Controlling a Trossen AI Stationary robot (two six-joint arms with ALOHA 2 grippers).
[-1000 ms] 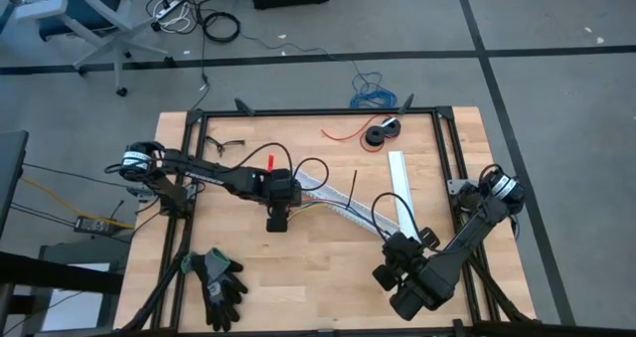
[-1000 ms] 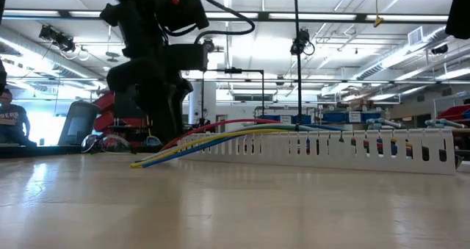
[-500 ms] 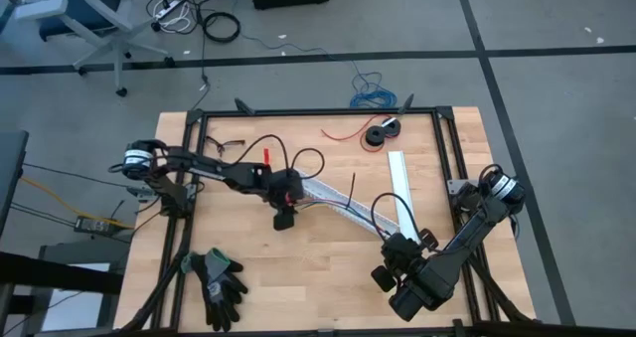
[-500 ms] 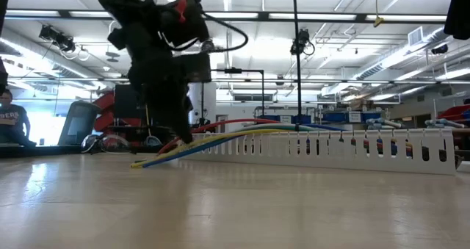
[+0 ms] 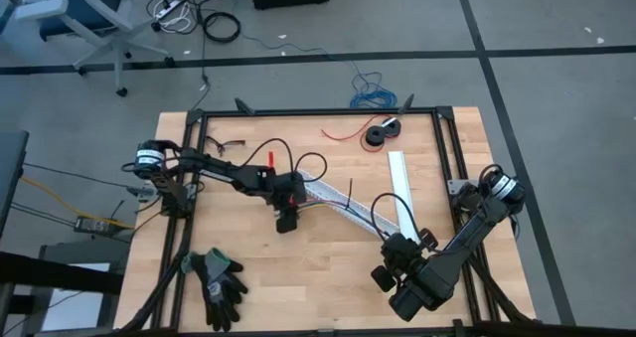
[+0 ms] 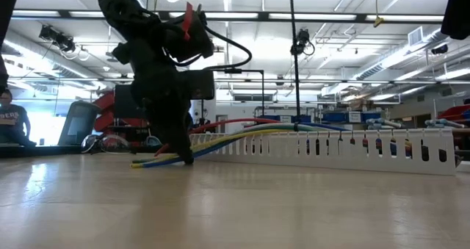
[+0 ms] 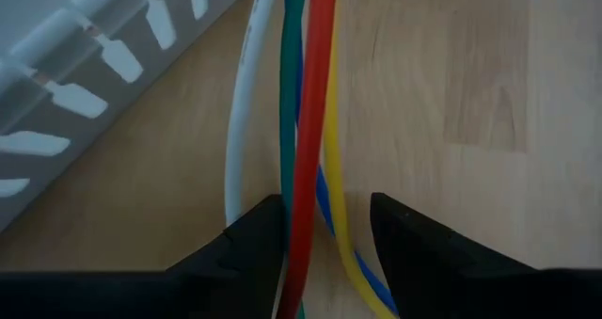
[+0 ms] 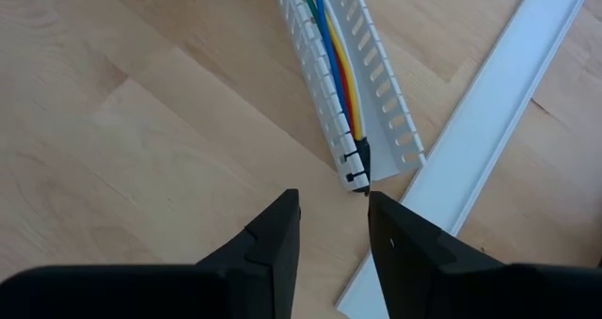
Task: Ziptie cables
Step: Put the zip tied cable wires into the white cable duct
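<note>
the cables (image 7: 303,121) run out over the side wall of the slotted white duct (image 5: 333,200) onto the bench (image 5: 298,277). the left end effector (image 7: 324,230) is down at that loose stretch just off the duct's side, fingers parted with the wires between them — not visibly pinched. the right end effector (image 8: 332,227) hovers off one end of the duct, slightly open, empty — beside the flat white cover strip (image 8: 489,121).
</note>
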